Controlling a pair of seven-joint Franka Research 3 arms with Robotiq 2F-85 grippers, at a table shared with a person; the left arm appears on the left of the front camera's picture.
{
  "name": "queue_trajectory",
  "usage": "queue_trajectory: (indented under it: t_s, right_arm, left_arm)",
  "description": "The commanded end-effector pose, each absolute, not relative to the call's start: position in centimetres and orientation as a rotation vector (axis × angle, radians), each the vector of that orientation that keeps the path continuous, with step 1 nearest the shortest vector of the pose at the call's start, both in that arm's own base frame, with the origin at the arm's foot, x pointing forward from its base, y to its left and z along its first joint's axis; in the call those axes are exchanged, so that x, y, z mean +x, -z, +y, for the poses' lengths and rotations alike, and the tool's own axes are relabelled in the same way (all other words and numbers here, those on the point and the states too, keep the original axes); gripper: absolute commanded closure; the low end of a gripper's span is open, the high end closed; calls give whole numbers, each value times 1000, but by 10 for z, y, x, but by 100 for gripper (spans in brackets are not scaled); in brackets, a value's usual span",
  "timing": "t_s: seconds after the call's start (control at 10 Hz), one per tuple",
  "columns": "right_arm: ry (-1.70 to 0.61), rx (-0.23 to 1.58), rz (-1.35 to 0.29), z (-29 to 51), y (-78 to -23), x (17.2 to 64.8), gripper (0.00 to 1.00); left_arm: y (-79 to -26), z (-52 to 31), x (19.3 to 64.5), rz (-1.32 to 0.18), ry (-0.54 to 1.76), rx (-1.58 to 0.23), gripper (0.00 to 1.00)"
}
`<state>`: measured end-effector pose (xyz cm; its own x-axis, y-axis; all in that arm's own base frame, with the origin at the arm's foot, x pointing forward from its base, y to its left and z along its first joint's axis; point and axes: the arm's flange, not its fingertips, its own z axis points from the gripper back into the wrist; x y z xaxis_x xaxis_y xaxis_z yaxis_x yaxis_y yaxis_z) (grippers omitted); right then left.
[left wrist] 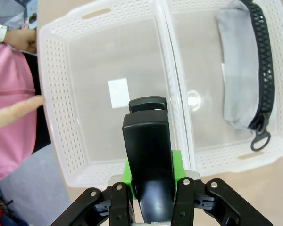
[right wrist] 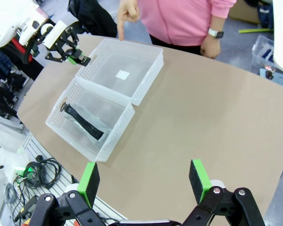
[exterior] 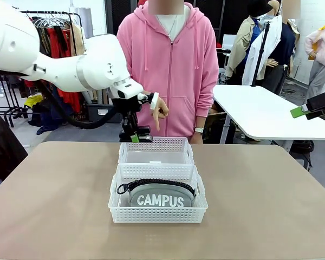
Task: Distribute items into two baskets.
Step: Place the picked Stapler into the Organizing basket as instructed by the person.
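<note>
Baskets first, in the front view: two white lattice-sided plastic baskets sit end to end, touching, in the middle of the brown tabletop (exterior: 54, 200). The nearer basket (exterior: 157, 214) holds a grey fabric pouch (exterior: 160, 196) with white "CAMPUS" lettering and a black zipper along its top edge. The farther basket (exterior: 156, 151) looks empty from here. The left tool (exterior: 134, 135) hangs just over the far rim of that farther basket, a black object pinched between its green pads. A person in a pink hoodie stands at the far side, one hand (exterior: 160, 111) pointing a finger downward near the left arm. The right tool (exterior: 299, 111) shows at the picture's right edge, well away from the baskets; its opening cannot be judged from here.

In the left wrist view, the left tool (left wrist: 149, 193) is clamped tight on a small black stapler (left wrist: 147, 155), which points out over the empty basket (left wrist: 61, 80). That basket's translucent floor bears a white square label (left wrist: 118, 92). Beside it, the other basket (left wrist: 236, 150) contains the grey pouch (left wrist: 238, 80), its black zipper ending in a ring pull. The person's fingertip (left wrist: 19, 113) points at the empty basket's outer wall.

In the right wrist view, the right tool (right wrist: 144, 181) stands wide apart and holds nothing, above bare tabletop (right wrist: 203, 117). Farther off lie both baskets, the empty one (right wrist: 122, 70) and the pouch basket (right wrist: 92, 120), with the left tool (right wrist: 78, 59) at the empty basket's edge.
</note>
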<state>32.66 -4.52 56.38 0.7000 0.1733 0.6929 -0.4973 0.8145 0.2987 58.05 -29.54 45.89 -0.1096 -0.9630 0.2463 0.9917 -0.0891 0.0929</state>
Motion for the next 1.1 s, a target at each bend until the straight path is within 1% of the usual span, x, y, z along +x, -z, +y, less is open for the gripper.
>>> queue_trajectory:
  t_s: [0.0, 0.5, 1.0]
  right_arm:
    - [-384, 491, -704, -46, -564, 326, 0]
    - [-384, 491, -704, -46, -564, 326, 0]
    - [-384, 491, -704, -46, -564, 326, 0]
  left_arm:
    - [-459, -314, 589, -269, 1643, -110, 100]
    - [-438, -353, 599, -262, 1637, -97, 100]
    - [-416, -362, 610, -288, 1607, -105, 100]
